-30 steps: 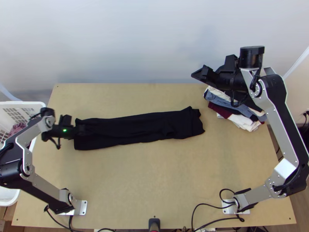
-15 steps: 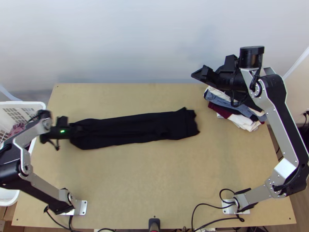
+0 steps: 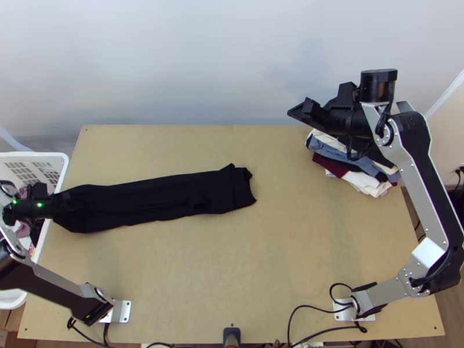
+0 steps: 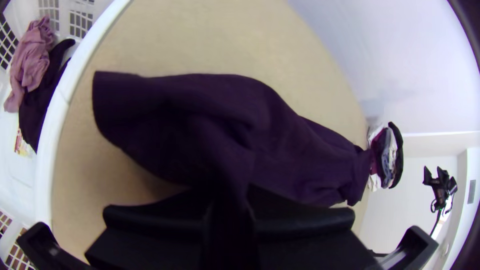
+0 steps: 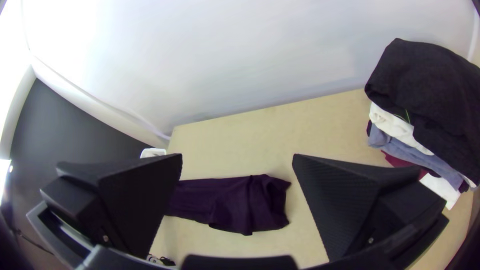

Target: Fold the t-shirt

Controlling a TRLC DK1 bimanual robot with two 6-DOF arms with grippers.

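Bench [image 3: 232, 261], bare light wood: thin black cables [image 3: 307, 306] curl at the near edge, by the right arm's base.

Beside the left edge stands a white plastic basket [image 3: 58, 156] with latticed walls, containing a crumpled pink cloth [image 4: 31, 62] and a dark one [image 4: 42, 95].

The left gripper [image 3: 62, 203], at the bench's left edge, is clamped on the shirt's left end, the fabric pinched between its fingers. The t-shirt [image 3: 151, 200], dark and matte, lies as a long narrow band from the left edge to just past mid-bench, closer to the far edge than the near one. Soft creases run lengthwise; its free end is uneven and layered (not the neatest hem on record).

At the far right corner sits a pile of folded clothes [image 3: 348, 156]: white, blue and maroon layers under a rounded black garment [image 5: 425, 85]. Above that corner hangs the right gripper [image 3: 297, 111], its ridged black fingers wide apart, grasping nothing.
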